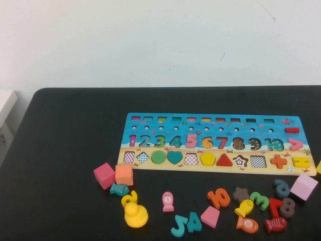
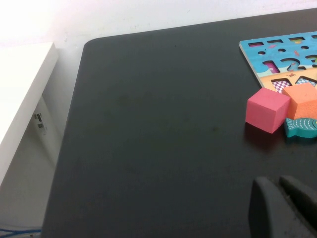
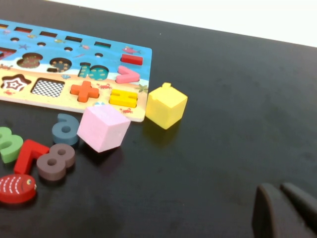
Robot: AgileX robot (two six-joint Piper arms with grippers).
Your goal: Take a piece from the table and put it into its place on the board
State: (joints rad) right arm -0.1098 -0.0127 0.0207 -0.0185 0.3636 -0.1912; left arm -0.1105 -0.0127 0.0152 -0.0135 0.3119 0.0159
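The blue number-and-shape board (image 1: 210, 168) lies mid-table, with most number slots empty and several shapes seated. Loose pieces lie in front of it: a pink cube (image 1: 104, 175), an orange cube (image 1: 124, 174), a pink trapezoid (image 1: 210, 217), a brown star (image 1: 241, 194), an orange 10 (image 1: 219, 198) and a light pink cube (image 1: 304, 187). Neither arm shows in the high view. My left gripper (image 2: 274, 181) is shut and empty above bare table, short of the pink cube (image 2: 267, 110). My right gripper (image 3: 277, 187) is shut and empty, off to the side of the light pink cube (image 3: 104, 128).
A yellow duck (image 1: 135, 215), several fish and loose numbers lie along the front edge. A yellow cube (image 3: 166, 105) sits beside the board's right end. A white shelf (image 2: 25, 89) stands beside the table's left edge.
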